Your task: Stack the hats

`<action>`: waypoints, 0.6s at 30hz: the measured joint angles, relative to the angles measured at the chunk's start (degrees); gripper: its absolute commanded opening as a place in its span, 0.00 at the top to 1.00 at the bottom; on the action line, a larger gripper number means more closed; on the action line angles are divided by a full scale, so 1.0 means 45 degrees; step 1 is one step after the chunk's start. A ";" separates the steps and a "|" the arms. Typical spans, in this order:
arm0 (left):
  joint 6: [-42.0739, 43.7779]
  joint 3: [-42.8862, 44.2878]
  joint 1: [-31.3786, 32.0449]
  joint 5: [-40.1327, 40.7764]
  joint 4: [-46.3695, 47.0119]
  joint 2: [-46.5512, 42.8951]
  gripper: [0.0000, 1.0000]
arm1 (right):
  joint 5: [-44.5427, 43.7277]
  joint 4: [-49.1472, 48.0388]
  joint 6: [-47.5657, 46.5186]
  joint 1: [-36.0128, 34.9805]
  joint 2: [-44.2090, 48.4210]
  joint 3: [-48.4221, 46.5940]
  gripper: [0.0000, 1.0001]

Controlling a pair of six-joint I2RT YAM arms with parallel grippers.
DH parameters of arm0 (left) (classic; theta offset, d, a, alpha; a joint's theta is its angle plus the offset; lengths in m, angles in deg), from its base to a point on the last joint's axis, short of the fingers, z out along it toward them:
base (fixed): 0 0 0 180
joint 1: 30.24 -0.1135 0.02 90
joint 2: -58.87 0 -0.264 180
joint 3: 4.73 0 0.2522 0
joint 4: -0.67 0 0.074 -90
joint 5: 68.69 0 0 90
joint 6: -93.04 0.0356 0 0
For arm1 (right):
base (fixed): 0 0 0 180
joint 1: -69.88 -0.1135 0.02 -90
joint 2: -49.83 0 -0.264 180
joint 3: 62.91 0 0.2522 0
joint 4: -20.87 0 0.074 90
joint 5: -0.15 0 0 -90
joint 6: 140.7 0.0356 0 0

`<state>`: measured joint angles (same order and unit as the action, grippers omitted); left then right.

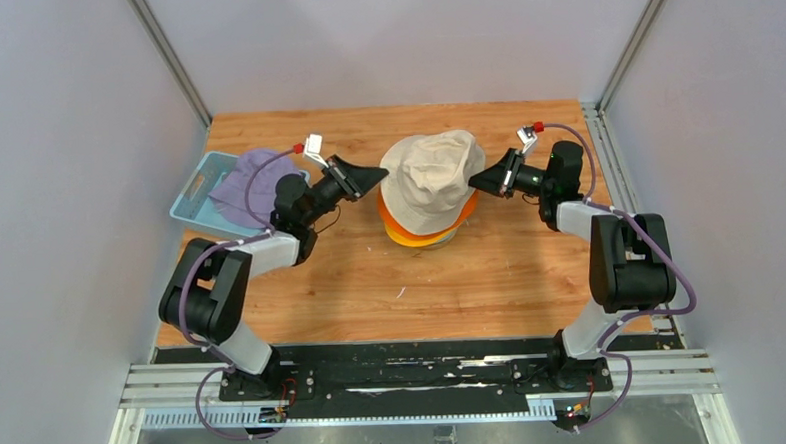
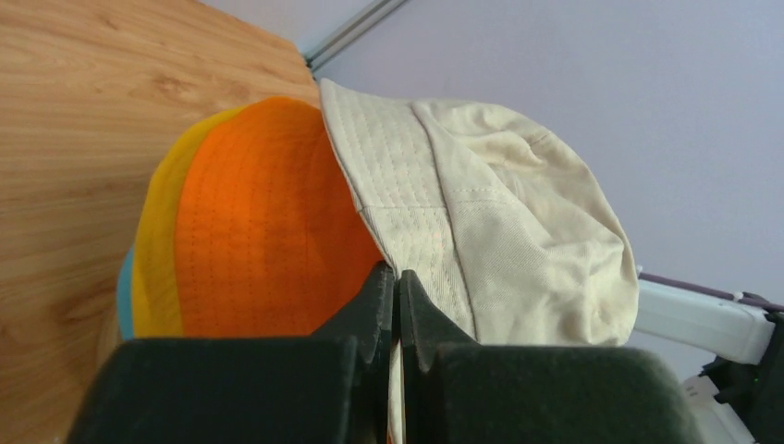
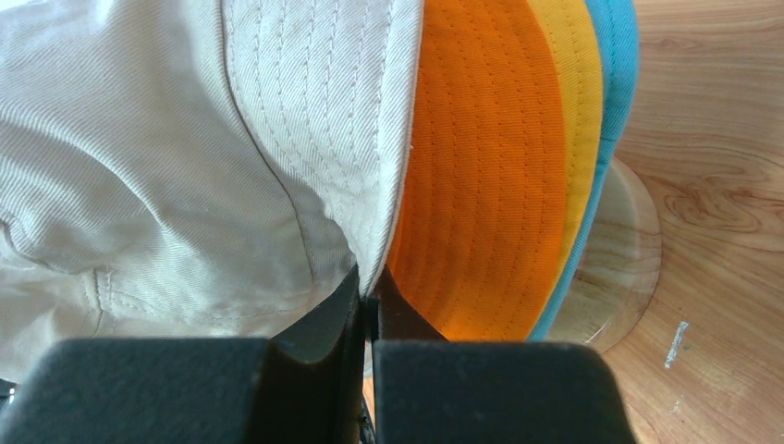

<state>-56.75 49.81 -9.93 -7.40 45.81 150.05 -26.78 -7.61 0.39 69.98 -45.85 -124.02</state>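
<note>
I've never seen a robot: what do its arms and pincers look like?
The left arm and right arm have chunky black joints linked by white segments. A purple cable loops along each, ending at a red cap. The left gripper and right gripper are black, tapered wedges.

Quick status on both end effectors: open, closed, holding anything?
Left end effector: closed on the brim of the beige hat.
Right end effector: closed on the opposite side of the same brim.

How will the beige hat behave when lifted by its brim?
Probably floppy: the beige hat creases and droops between left tool and right tool. Likely light, since two brim pinches hold it. Stitched cloth seems unlikely to slip.
</note>
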 measured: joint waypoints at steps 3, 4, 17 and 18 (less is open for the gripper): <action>-0.0398 -0.0423 -0.0049 0.0248 0.1010 0.0189 1.00 | 0.0000 -0.0005 0.0015 0.0000 0.0000 0.0000 0.99; -0.0578 -0.0593 -0.0087 0.0374 0.1375 0.0306 1.00 | 0.0000 -0.0015 0.0019 0.0000 0.0000 0.0000 0.99; -0.1783 -0.0714 -0.0597 0.1015 0.2939 0.2720 1.00 | 0.0151 -0.0170 0.0029 0.0000 -0.0005 0.0000 0.99; -0.1817 -0.0656 -0.0597 0.1025 0.2968 0.2856 1.00 | 0.0160 -0.0160 0.0024 0.0000 -0.0005 0.0000 0.99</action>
<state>-64.92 46.86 -12.62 -2.79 59.16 162.90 -26.06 -8.33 0.50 69.98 -45.87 -124.02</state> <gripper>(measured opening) 0.019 0.012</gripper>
